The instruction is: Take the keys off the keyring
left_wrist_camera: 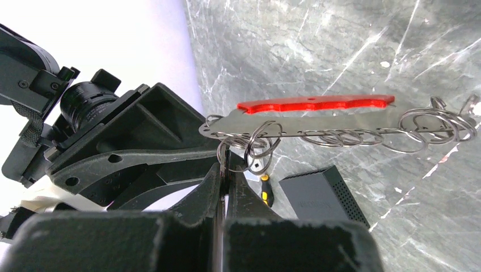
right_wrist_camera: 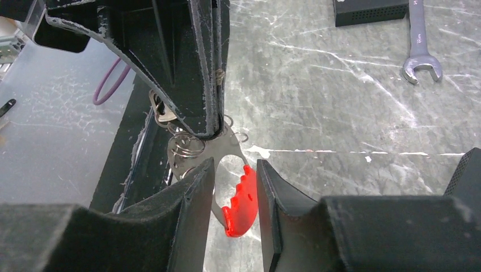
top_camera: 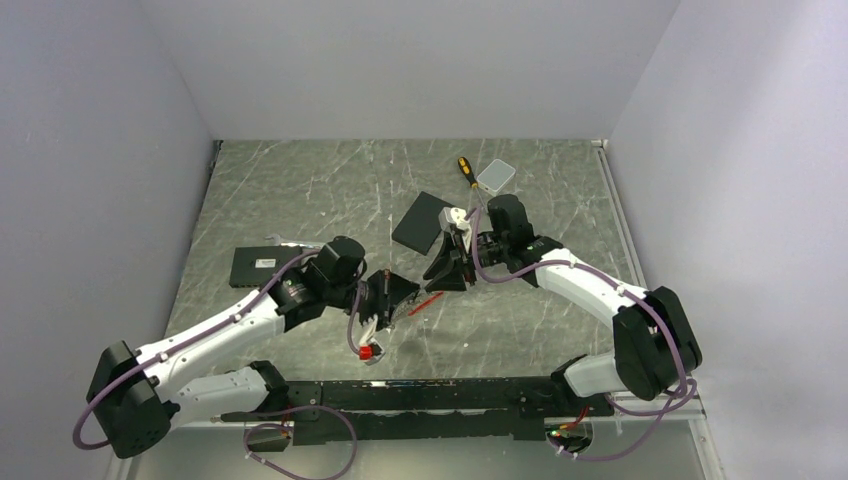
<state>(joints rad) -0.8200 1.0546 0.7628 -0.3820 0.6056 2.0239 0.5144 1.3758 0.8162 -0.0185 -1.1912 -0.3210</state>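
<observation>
Keyring [left_wrist_camera: 317, 104] — left tool [left_wrist_camera: 223, 165] pinching its rings | right tool [right_wrist_camera: 234, 168] part open near red end | box [top_camera: 497, 176] — contents unclear

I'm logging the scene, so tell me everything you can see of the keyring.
The keyring is a flat silvery metal strip beside a red toothed plastic piece, threaded with many thin wire rings. It is held above the table, pinched at one end in the shut left pincer; the open right pincer is near its red end.
</observation>
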